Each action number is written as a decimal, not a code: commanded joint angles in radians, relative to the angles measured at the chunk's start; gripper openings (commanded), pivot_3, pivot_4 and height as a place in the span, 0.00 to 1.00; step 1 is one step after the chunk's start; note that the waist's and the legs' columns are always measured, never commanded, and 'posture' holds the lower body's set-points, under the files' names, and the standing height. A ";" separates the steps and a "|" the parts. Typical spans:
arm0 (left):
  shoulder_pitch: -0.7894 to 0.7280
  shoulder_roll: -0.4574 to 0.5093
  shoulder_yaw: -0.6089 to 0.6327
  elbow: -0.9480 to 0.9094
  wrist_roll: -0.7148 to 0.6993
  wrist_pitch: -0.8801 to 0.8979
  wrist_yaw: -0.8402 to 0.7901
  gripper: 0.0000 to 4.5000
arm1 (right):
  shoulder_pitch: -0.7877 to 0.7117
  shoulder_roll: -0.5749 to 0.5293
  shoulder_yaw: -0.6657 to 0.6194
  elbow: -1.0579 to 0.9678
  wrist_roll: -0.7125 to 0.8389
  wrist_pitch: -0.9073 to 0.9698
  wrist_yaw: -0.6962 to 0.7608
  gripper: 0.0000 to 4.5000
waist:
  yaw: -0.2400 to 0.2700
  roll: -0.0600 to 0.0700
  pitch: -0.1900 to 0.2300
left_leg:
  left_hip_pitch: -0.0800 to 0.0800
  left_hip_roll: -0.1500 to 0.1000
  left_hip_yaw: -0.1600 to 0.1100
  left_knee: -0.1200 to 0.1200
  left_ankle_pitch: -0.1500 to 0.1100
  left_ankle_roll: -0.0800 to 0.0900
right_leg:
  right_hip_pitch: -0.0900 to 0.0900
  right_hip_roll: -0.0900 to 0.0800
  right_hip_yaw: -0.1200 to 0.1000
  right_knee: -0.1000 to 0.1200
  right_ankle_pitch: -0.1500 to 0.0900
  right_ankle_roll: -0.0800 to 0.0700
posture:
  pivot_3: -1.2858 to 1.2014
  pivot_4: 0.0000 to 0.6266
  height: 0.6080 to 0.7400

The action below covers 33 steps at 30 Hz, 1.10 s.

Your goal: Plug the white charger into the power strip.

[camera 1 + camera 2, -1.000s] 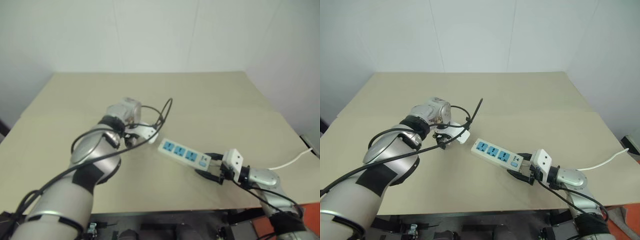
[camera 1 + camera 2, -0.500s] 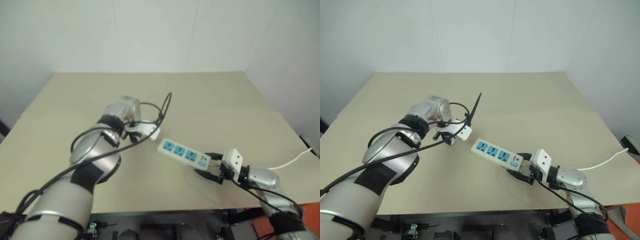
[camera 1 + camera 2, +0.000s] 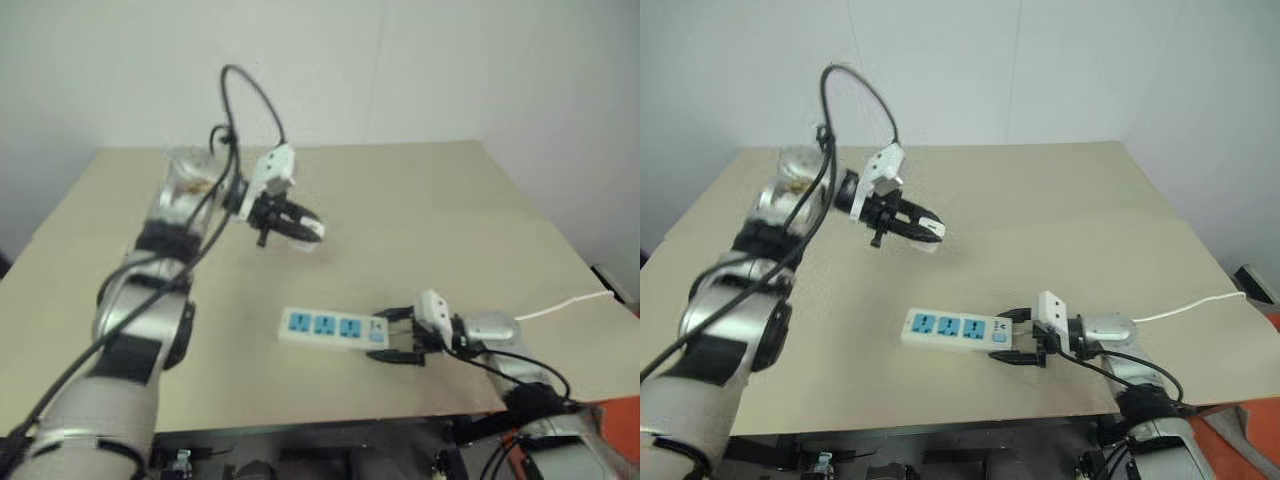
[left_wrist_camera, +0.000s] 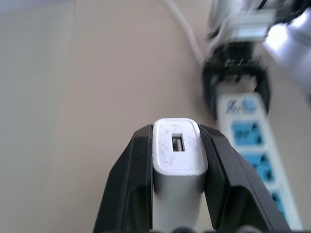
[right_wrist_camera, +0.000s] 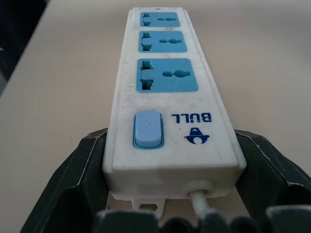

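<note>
The white charger (image 4: 179,155) is off the table, up in the air, with my left gripper (image 3: 912,226) shut on it. A black finger (image 4: 132,184) presses each side, and the charger's port end faces the camera. The power strip (image 3: 945,328) lies flat near the table's front edge, its three blue sockets (image 5: 167,75) facing up. My right gripper (image 3: 1006,335) is shut on the strip's switch end, one finger (image 5: 90,165) against each long side. The charger hangs behind and to the left of the strip, well apart from it.
The strip's thin white cord (image 3: 1180,308) runs right, off the edge of the beige table (image 3: 1070,200). A black cable (image 3: 855,85) loops high above my left arm. The table's front edge is just below the strip.
My left gripper has lifted the charger off the table and swung round towards the right. My right gripper has carried the strip's switch end left, so the strip now lies level. The view has also shifted.
</note>
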 commanded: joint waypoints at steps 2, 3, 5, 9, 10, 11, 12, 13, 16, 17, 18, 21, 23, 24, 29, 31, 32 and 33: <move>0.153 -0.044 0.177 -0.317 -0.236 0.187 0.109 0.23 | -0.052 0.063 0.047 0.094 -0.047 -0.056 0.016 0.75 | 0.003 0.000 0.000 | 0.000 0.000 -0.001 0.001 0.000 0.000 | 0.000 -0.001 -0.001 0.000 0.000 0.000 | 0.52 0.24 1.00; 0.197 -0.050 0.184 -0.369 -0.250 0.194 0.130 0.23 | -0.062 0.073 0.050 0.111 -0.055 -0.064 0.012 0.75 | 0.003 0.000 0.000 | 0.000 0.000 -0.001 0.001 0.000 0.000 | 0.000 0.000 -0.001 0.000 0.000 0.000 | 0.52 0.24 1.00; 0.268 -0.055 0.187 -0.445 -0.260 0.189 0.159 0.23 | -0.073 0.087 0.053 0.135 -0.066 -0.077 0.007 0.75 | 0.000 0.000 0.000 | 0.002 0.000 -0.001 0.001 0.000 0.000 | 0.001 -0.001 -0.001 0.001 0.000 -0.001 | 0.52 0.24 1.00; 0.373 -0.081 0.185 -0.487 -0.273 0.116 0.172 0.23 | -0.080 0.099 0.053 0.164 -0.076 -0.102 0.007 0.75 | -0.001 0.001 -0.001 | 0.005 0.000 -0.001 0.001 0.000 0.000 | 0.003 0.000 -0.001 0.002 0.000 -0.001 | 0.52 0.24 1.00; 0.386 -0.086 0.184 -0.484 -0.278 0.113 0.172 0.23 | -0.081 0.100 0.053 0.169 -0.078 -0.105 0.007 0.75 | -0.001 0.001 -0.001 | 0.006 0.000 -0.001 0.001 0.000 -0.001 | 0.004 0.000 -0.001 0.002 0.000 -0.001 | 0.52 0.24 1.00; 0.399 -0.100 0.190 -0.462 -0.283 0.089 0.171 0.23 | -0.081 0.102 0.053 0.174 -0.081 -0.110 0.004 0.75 | -0.001 0.001 -0.001 | 0.006 0.000 -0.001 0.001 0.000 -0.001 | 0.004 0.000 -0.001 0.002 0.001 -0.001 | 0.52 0.24 1.00; 0.406 -0.111 0.198 -0.441 -0.293 0.082 0.171 0.23 | -0.082 0.102 0.054 0.178 -0.084 -0.114 0.002 0.75 | -0.001 0.001 -0.001 | 0.006 0.000 -0.001 0.001 0.001 -0.001 | 0.004 0.000 -0.001 0.002 0.001 -0.002 | 0.52 0.24 1.00; 0.409 -0.117 0.205 -0.414 -0.307 0.089 0.163 0.23 | -0.083 0.103 0.055 0.183 -0.088 -0.118 -0.001 0.75 | -0.002 0.001 -0.001 | 0.006 0.000 -0.001 0.001 0.001 -0.001 | 0.004 0.000 -0.001 0.002 0.001 -0.002 | 0.52 0.24 1.00; 0.413 -0.101 0.164 -0.356 -0.281 0.077 0.108 0.23 | -0.084 0.106 0.056 0.195 -0.097 -0.127 -0.009 0.75 | -0.010 0.001 -0.001 | 0.007 0.000 -0.001 0.001 0.000 -0.001 | 0.004 0.001 0.000 0.002 0.001 -0.002 | 0.52 0.24 1.00; 0.413 -0.090 0.141 -0.346 -0.271 0.082 0.079 0.23 | -0.085 0.108 0.057 0.200 -0.100 -0.129 -0.011 0.75 | -0.013 0.001 -0.001 | 0.007 0.000 -0.001 0.001 0.000 -0.001 | 0.004 0.001 0.000 0.002 0.001 -0.002 | 0.52 0.24 1.00; 0.412 -0.083 0.127 -0.339 -0.267 0.087 0.060 0.23 | -0.085 0.109 0.058 0.203 -0.102 -0.131 -0.013 0.75 | -0.015 0.001 -0.001 | 0.007 0.000 -0.001 0.001 0.000 -0.001 | 0.004 0.001 0.000 0.001 0.001 -0.002 | 0.52 0.24 1.00; 0.397 -0.067 0.077 -0.306 -0.234 0.087 0.023 0.23 | -0.088 0.115 0.064 0.213 -0.112 -0.131 -0.020 0.75 | -0.015 0.001 -0.001 | 0.006 0.000 -0.001 0.001 0.000 -0.001 | 0.004 0.001 0.000 0.001 0.001 -0.002 | 0.52 0.24 1.00; 0.398 -0.060 0.045 -0.290 -0.201 0.051 0.006 0.23 | -0.088 0.118 0.065 0.217 -0.116 -0.132 -0.023 0.75 | -0.016 0.001 -0.001 | 0.007 0.000 -0.001 0.001 0.001 -0.001 | 0.004 0.001 0.000 0.001 0.001 -0.002 | 0.52 0.24 1.00; 0.398 -0.059 0.033 -0.281 -0.189 0.041 0.000 0.23 | -0.088 0.120 0.066 0.220 -0.118 -0.134 -0.025 0.75 | -0.017 0.001 -0.001 | 0.008 0.000 -0.001 0.001 0.000 -0.001 | 0.005 0.001 0.000 0.001 0.001 -0.002 | 0.52 0.24 1.00; 0.400 -0.068 0.017 -0.248 -0.164 -0.001 0.002 0.23 | -0.085 0.122 0.069 0.223 -0.125 -0.138 -0.030 0.75 | -0.019 0.001 -0.001 | 0.009 0.000 -0.001 0.001 0.000 -0.001 | 0.005 0.002 0.001 0.002 0.001 -0.002 | 0.52 0.24 1.00; 0.400 -0.075 0.020 -0.240 -0.159 -0.016 0.005 0.23 | -0.084 0.123 0.069 0.222 -0.125 -0.139 -0.031 0.75 | -0.019 0.001 -0.001 | 0.009 0.000 -0.001 0.001 0.000 -0.001 | 0.006 0.002 0.001 0.002 0.001 -0.002 | 0.52 0.24 1.00; 0.403 -0.077 0.018 -0.237 -0.153 -0.031 0.006 0.23 | -0.083 0.123 0.069 0.222 -0.127 -0.142 -0.033 0.75 | -0.019 0.001 -0.001 | 0.009 0.000 -0.001 0.001 0.000 -0.001 | 0.006 0.002 0.001 0.002 0.001 -0.002 | 0.52 0.24 1.00; 0.403 -0.080 0.017 -0.233 -0.149 -0.035 0.010 0.23 | -0.083 0.124 0.070 0.223 -0.128 -0.144 -0.036 0.75 | -0.019 0.001 -0.001 | 0.009 0.000 -0.001 0.001 0.000 -0.001 | 0.006 0.002 0.001 0.002 0.001 -0.002 | 0.52 0.24 1.00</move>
